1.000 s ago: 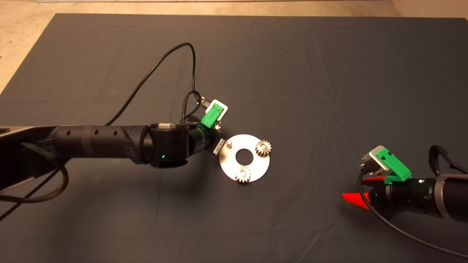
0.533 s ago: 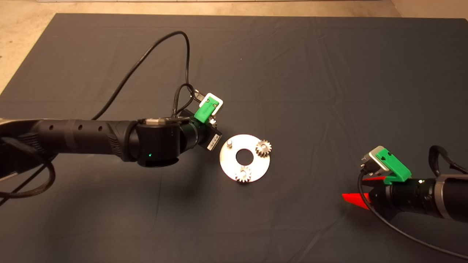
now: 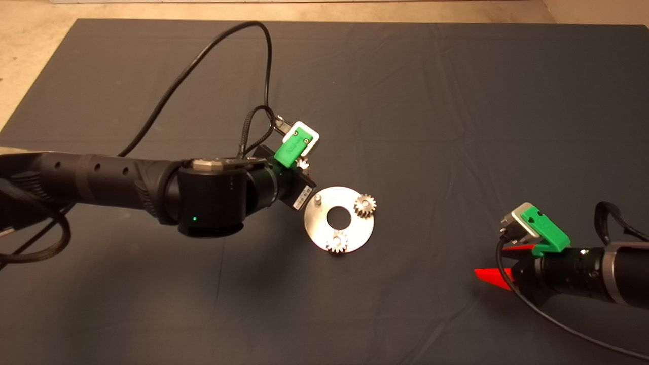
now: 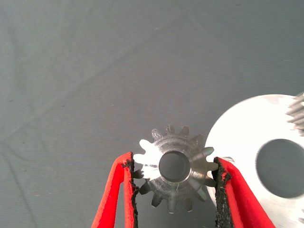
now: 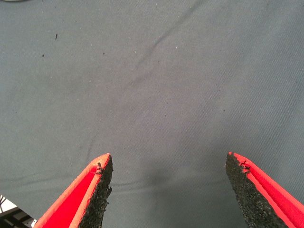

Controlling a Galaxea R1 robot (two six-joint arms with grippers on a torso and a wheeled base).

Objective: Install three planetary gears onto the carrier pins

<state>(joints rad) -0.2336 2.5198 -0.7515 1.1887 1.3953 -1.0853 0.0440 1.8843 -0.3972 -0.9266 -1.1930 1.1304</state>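
Observation:
The silver-white disc lies mid-mat with its central hole showing. Two planetary gears sit on two of its carrier pins. The third pin stands bare at the disc's left edge. My left gripper is shut on the third planetary gear, held flat by its teeth between the pads, just beside the disc's rim. In the head view this gear peeks out beyond the left wrist, up-left of the bare pin. My right gripper is open and empty at the lower right.
A black cable loops up from the left wrist over the mat. The left arm stretches across the mat's left half. The right wrist view shows only bare dark mat between the open fingers.
The left arm rose with the gear, staying close beside the disc. The disc, its two gears and the right arm have not moved.

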